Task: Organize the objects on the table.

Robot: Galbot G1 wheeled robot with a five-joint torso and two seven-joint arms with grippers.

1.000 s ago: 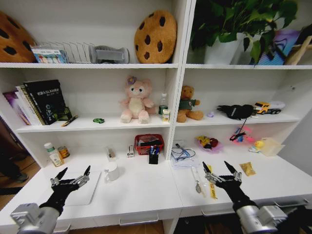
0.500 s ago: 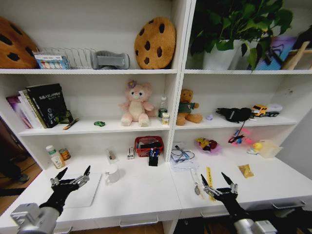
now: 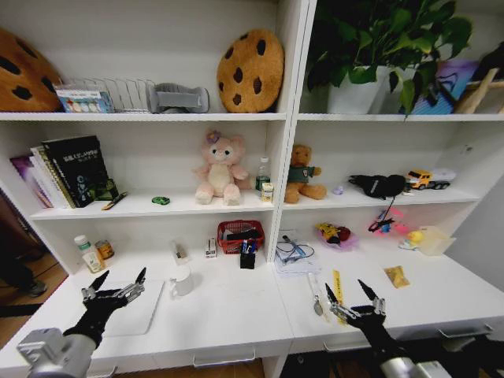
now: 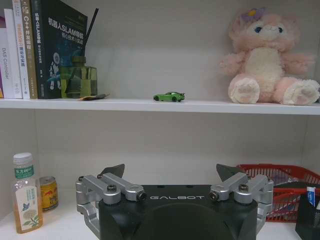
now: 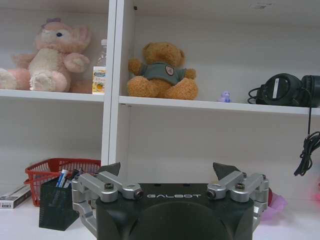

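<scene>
Two pincers are held well above the white surface (image 3: 236, 307), both spread wide with nothing between the fingers: the left pincer (image 3: 114, 288) over the left end beside a flat white slab that can't be identified for sure, the right pincer (image 3: 353, 302) near the front edge on the right. The green toy car (image 3: 161, 200) is parked on the middle shelf, between the dark books and the pink plush bear (image 3: 220, 167), well apart from either pincer; its long axis is seen running along the shelf, roughly parallel to the front edge, though which end is the nose can't be made out. The marker pens (image 3: 249, 246) are stood upright, tips up, in a small dark holder just in front of the red mesh basket (image 3: 240, 233). Biggest risk, as judged from here: the car is tiny and on wheels, so a slightly off-centre pinch could send it rolling along the shelf or off the lip, and a reach up from here could get the bear clipped. The holder could also be tipped if the pens are grabbed at an angle
</scene>
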